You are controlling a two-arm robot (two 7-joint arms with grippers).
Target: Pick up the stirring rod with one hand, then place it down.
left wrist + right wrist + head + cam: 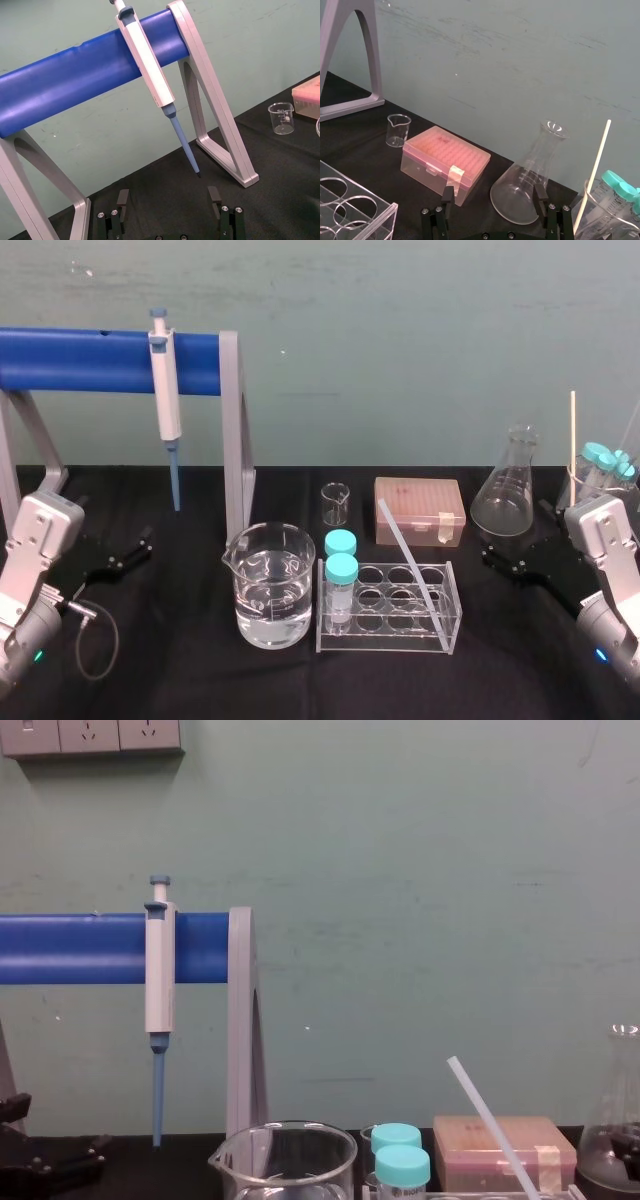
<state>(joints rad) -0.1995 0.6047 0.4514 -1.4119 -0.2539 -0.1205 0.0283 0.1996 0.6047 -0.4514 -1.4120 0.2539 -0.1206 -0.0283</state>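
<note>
The stirring rod (410, 568) is a thin translucent white rod leaning slantwise across the clear test tube rack (452, 620) at the table's middle; its upper end (485, 1116) rises in the chest view. My left gripper (132, 551) rests low at the table's left, open and empty, with its fingers (122, 198) pointing at the pipette stand. My right gripper (502, 562) sits at the right, a good way from the rod. It is open with nothing between its fingers (538, 194) and faces the conical flask (527, 182).
A white-and-blue pipette (166, 400) hangs on the blue-barred stand (235, 430). A water beaker (268, 585) stands by the rack, which holds two teal-capped tubes (341, 575). Behind are a small beaker (335, 505), a pink tip box (420, 510), a flask (507, 485) and a cream stick (572, 435) in a beaker.
</note>
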